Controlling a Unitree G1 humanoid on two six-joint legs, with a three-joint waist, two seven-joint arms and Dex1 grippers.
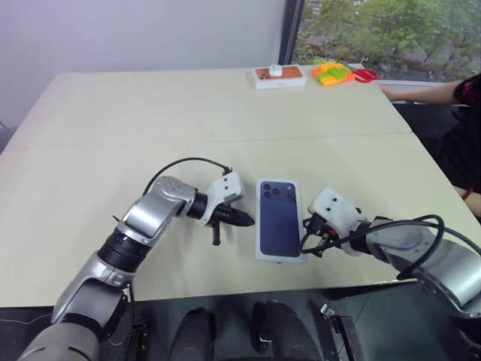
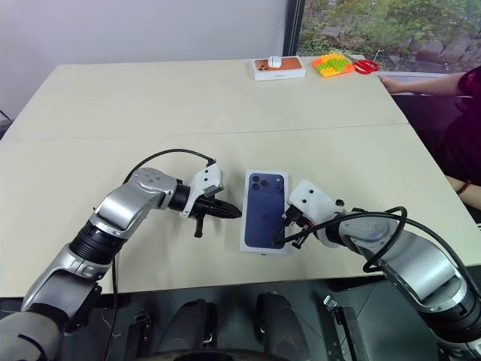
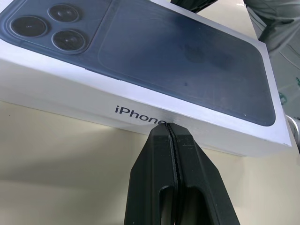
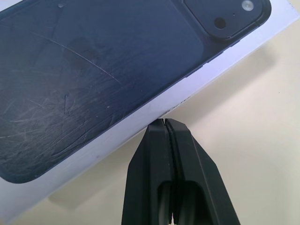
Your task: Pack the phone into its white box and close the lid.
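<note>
Both end effectors (left (image 1: 248,220), right (image 1: 308,226)) pressed together, flanking the lid (image 1: 279,219).

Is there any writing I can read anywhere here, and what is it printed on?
"iPhon": on the white side wall of the lid; the word's end is hidden behind the left hand.
Small box with orange print at the table's far edge: any print is too small to read.
Nothing else is readable.
</note>
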